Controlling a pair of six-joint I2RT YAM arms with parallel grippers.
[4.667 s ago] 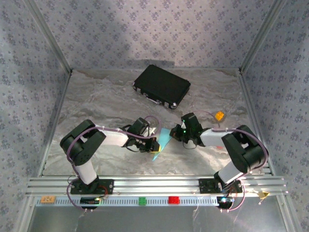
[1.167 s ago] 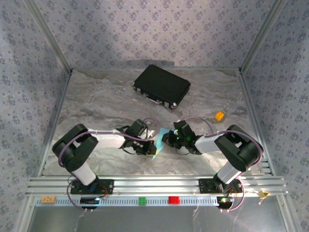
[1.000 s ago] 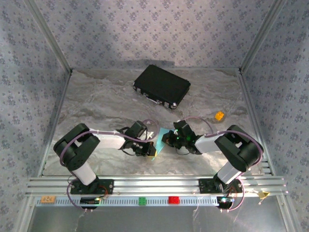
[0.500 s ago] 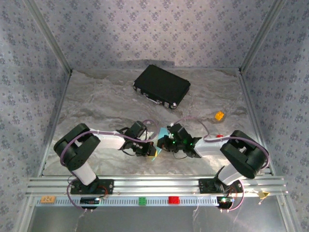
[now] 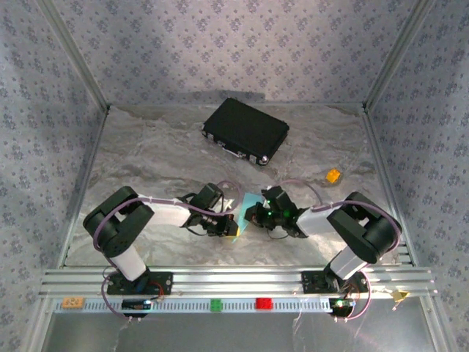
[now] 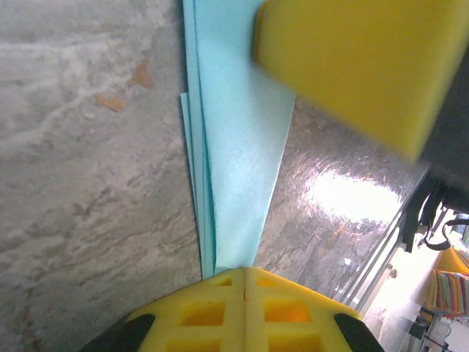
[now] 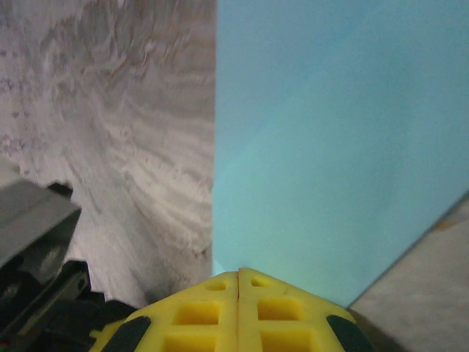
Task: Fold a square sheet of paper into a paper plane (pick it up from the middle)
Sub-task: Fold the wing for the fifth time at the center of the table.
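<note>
The sheet of paper is light blue and lies folded into a long, narrow, layered shape on the marbled table, between my two grippers. The left gripper is shut, and its yellow tip rests at the narrow end of the paper. My right gripper is shut too, with its tip down on the broad flat face of the paper. A yellow finger of the right gripper shows over the paper's far end in the left wrist view. I see no paper between either pair of jaws.
A black hard case lies at the back centre. A small orange block sits to the right. Green and red blocks sit on the front rail. Patterned walls and metal posts close in three sides.
The right gripper slid left along the paper half a second ago and has come back slightly right. The left gripper has barely moved. Both stay shut.
</note>
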